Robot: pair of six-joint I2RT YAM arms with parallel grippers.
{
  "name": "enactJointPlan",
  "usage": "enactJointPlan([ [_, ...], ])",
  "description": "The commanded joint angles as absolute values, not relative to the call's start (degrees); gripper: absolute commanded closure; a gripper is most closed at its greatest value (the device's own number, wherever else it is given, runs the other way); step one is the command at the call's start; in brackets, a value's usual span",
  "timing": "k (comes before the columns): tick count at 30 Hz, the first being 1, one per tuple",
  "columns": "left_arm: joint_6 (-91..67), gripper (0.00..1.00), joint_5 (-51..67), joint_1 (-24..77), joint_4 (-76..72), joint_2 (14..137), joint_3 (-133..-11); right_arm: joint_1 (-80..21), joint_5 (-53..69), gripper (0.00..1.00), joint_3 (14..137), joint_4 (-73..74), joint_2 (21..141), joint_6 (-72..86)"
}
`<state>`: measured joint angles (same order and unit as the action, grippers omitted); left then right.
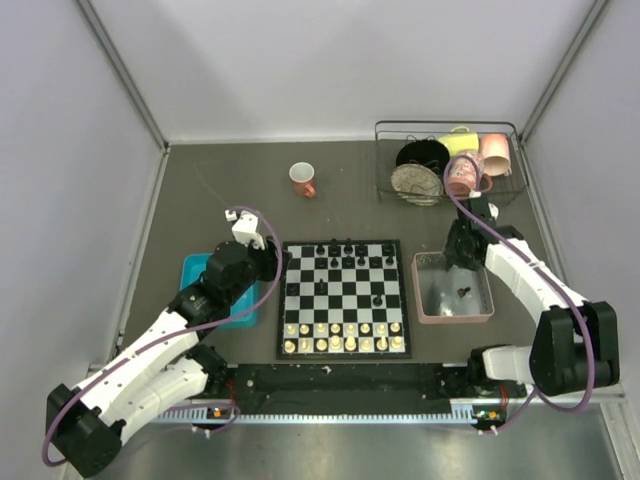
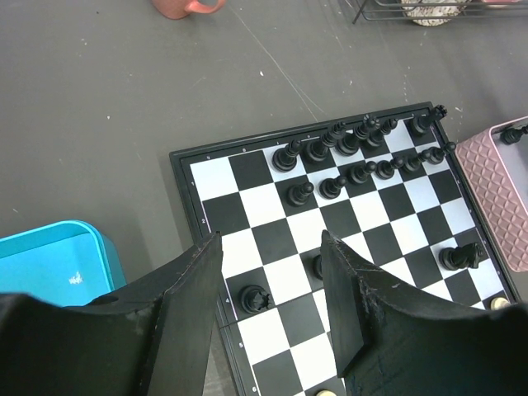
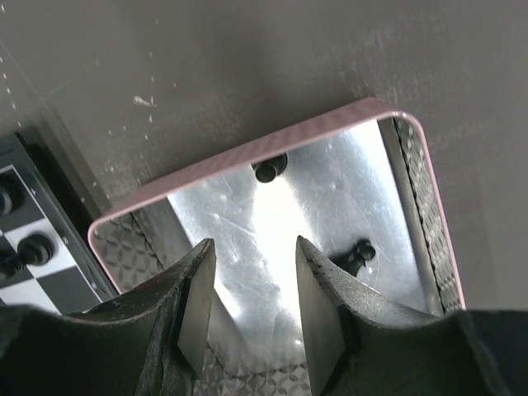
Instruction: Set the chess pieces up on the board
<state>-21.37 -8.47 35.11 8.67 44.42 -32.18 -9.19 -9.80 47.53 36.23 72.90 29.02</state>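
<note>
The right wrist view shows what the overhead view barely does: two chess pieces (image 3: 268,169), small and glossy black, lie in the pink tray (image 3: 190,180) just right of the board (image 1: 330,290). The right gripper (image 3: 254,243) hangs over them, jaws apart and empty. The left wrist view shows the left gripper (image 2: 271,241), half spread and empty, over the board's left side above a lone black piece (image 2: 254,297). Most of the others stand along the board's far rows.
</note>
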Motion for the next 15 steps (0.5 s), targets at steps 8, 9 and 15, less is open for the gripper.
enactJointPlan([
  [8, -21.6, 0.44, -8.2, 34.7, 6.3, 44.6, -32.2, -8.5, -14.4, 0.6, 44.6, 23.3, 77.1, 26.4],
  [9, -21.7, 0.44, -8.3, 34.7, 6.3, 44.5, -32.2, -8.5, -14.8, 0.61, 44.2, 22.6, 77.3, 25.5],
  [15, -21.8, 0.44, -8.1, 34.7, 6.0, 44.9, -31.8, -8.4, -14.7, 0.64, 43.7, 19.5, 77.9, 23.3],
])
